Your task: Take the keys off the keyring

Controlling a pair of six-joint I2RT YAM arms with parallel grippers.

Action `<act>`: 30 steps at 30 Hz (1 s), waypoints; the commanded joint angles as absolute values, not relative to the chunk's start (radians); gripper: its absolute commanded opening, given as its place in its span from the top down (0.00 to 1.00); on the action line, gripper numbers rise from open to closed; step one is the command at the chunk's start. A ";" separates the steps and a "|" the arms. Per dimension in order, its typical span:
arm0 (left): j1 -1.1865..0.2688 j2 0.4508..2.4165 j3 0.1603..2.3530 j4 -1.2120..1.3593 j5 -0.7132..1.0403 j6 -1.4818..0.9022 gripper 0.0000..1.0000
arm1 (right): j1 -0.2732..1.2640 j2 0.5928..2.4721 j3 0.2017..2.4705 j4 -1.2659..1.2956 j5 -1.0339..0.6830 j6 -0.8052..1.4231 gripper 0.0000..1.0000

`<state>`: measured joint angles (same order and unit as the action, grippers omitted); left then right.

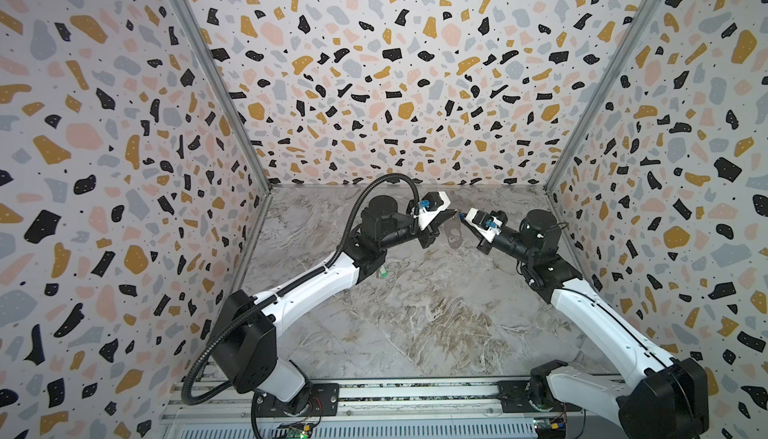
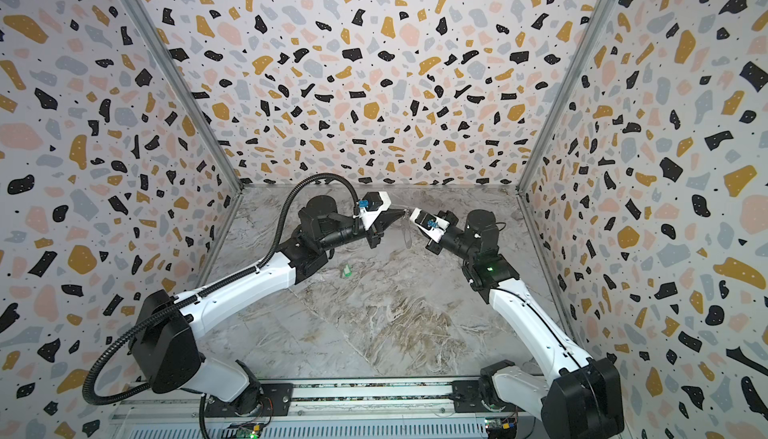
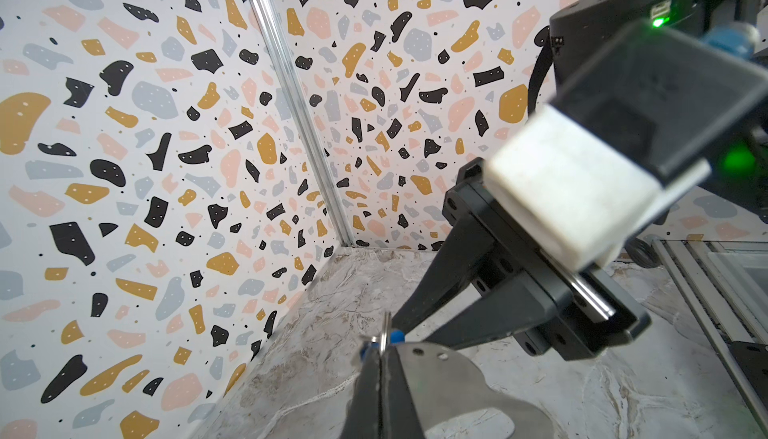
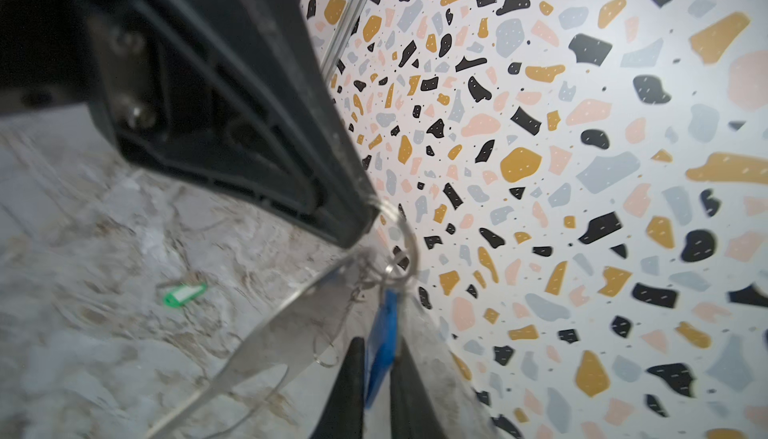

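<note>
keyring (image 1: 455, 236) hung in the air near the table's (image 1: 415, 324) 12 o'clock edge. my left gripper (image 1: 452, 214) held its top end, jaws pressed together on it. blue-tag key (image 4: 382, 345) dangled off the wire ring (image 4: 401, 245) up there, its tag between my right gripper's (image 1: 462, 215) fingers (image 4: 409, 391). couldn't tell if they pinched it or stood just off. left gripper sat at the keyring's 11 o'clock, right at 1. green-tag key (image 1: 382, 273) lay flat on the table at 7 o'clock, well apart.
</note>
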<state>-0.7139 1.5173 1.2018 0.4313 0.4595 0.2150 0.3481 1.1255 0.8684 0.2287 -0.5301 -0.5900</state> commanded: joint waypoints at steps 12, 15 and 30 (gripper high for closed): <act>-0.689 1.529 1.236 0.509 0.608 0.190 1.00 | 0.202 1.029 0.942 0.109 -0.760 -0.590 0.62; -0.689 1.529 1.247 0.474 0.619 0.210 1.00 | 0.192 1.036 0.955 0.139 -0.810 -0.561 0.66; -0.689 1.532 1.297 0.313 0.665 0.315 1.00 | 0.192 1.108 1.017 0.063 -1.016 -0.529 0.81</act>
